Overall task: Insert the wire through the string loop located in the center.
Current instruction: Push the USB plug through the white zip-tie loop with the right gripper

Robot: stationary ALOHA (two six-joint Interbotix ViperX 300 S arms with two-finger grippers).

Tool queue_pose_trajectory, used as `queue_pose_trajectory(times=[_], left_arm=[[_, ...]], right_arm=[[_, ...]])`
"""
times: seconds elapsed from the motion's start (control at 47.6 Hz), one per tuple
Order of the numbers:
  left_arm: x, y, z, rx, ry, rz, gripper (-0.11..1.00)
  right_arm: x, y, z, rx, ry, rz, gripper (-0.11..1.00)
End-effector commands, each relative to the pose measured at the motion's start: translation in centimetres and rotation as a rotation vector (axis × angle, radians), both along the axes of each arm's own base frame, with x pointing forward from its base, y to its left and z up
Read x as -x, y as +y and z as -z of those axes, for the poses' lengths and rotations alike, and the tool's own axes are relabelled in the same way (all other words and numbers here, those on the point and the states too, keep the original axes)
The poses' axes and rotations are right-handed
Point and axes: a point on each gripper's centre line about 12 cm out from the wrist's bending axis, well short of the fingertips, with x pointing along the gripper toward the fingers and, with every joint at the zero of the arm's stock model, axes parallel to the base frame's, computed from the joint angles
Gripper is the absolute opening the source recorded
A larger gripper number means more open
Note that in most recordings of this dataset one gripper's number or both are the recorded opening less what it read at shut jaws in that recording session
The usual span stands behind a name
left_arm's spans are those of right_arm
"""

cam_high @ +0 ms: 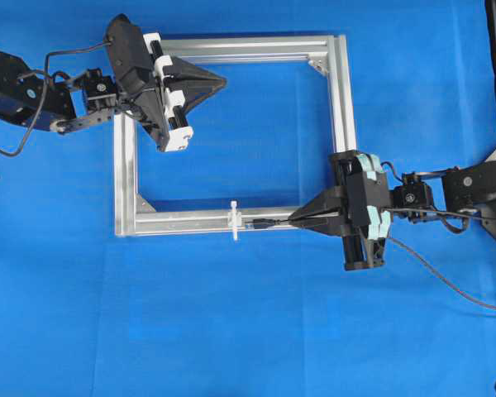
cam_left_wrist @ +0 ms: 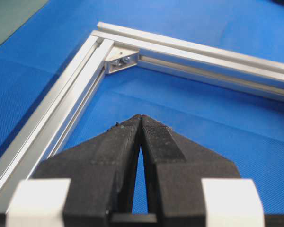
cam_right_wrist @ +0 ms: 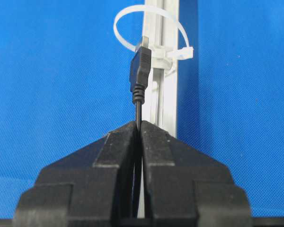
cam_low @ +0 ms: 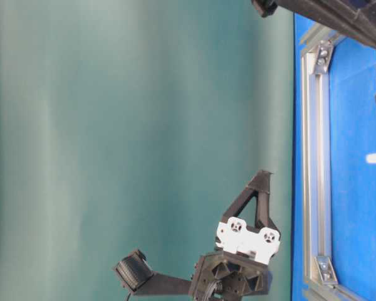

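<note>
The string loop is a white tie standing on the near bar of the silver frame. My right gripper is shut on the wire just behind its dark plug. The plug points left at the loop and stops a little short of it. In the right wrist view the plug lines up with the loop ahead of the shut right gripper. My left gripper hovers near the middle of the frame's far bar, and in its wrist view the left gripper is shut on nothing.
The wire's slack trails off to the right over the blue cloth. Silver corner brackets sit inside the frame's corners. In the table-level view the left gripper is raised well above the frame bar.
</note>
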Motion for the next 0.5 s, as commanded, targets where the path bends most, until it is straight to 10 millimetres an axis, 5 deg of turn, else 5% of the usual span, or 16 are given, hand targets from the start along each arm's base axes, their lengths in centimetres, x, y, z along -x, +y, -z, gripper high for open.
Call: queue_pose_trajectory(times=[0.0,0.483], left_arm=[[-0.2,-0.1,-1.4,-0.015,-0.043,0.004,0.00],[-0.2,-0.1,-1.5,-0.015,-0.045,0.004,0.00]], right_arm=[[-0.3,0.0,-0.8,-0.004,-0.029,0.002,-0.03],[-2.1,0.3,-0.6,-0.005,-0.030,0.001,-0.03]])
